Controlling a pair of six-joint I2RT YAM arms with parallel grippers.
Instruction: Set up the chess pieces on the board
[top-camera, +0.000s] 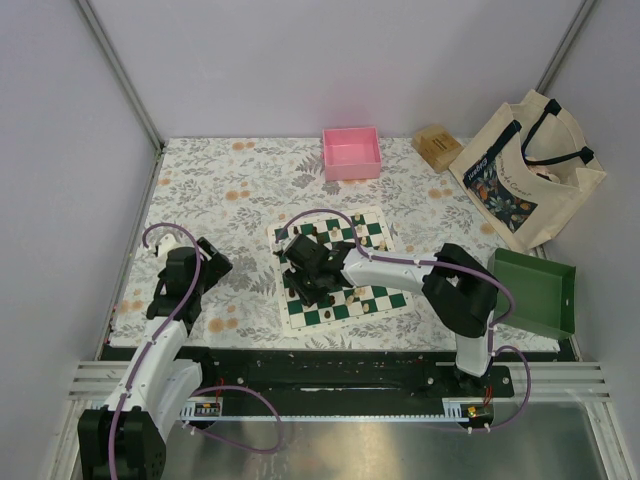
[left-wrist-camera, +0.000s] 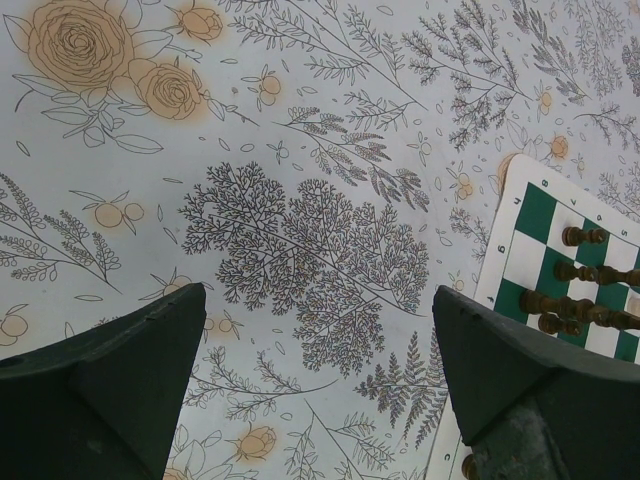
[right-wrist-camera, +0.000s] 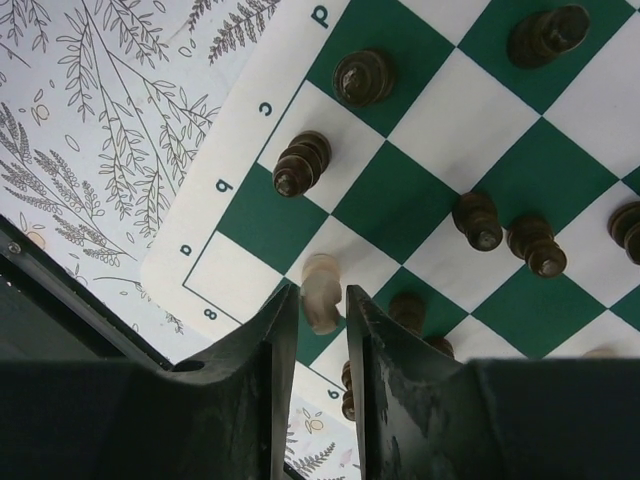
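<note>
Fingers (right-wrist-camera: 275, 350) of the right gripper (right-wrist-camera: 322, 305) stand only a narrow gap apart, and a cream chess piece (right-wrist-camera: 322, 288) sits in that gap, right at the tips. The piece is blurred, and it cannot be told whether the fingers press on it or only flank it closely. The tips hang over the board (right-wrist-camera: 400, 195) close to one of its corners. The white border and the flowered tablecloth (right-wrist-camera: 110, 130) lie off to the left of the fingers.

Beyond the tips, two dark pieces (right-wrist-camera: 300, 163) stand upright on squares along the lettered edge, and a third stands further off toward the top right. Another pair stands to the right of the fingers. More dark ones sit partly hidden just beside the right-hand finger. Seen from above, this gripper (top-camera: 305, 270) is over the left half of the board (top-camera: 350, 300), with dark pieces close around it.

The left gripper (left-wrist-camera: 315, 300) has its fingers (left-wrist-camera: 110, 390) spread wide, with nothing between them and only patterned tablecloth (left-wrist-camera: 300, 230) below. The board (left-wrist-camera: 530, 225) lies to the right of its right-hand finger, apart from the open gap. A small cluster of dark pieces (left-wrist-camera: 580, 237) stands on the board's near squares there.
</note>
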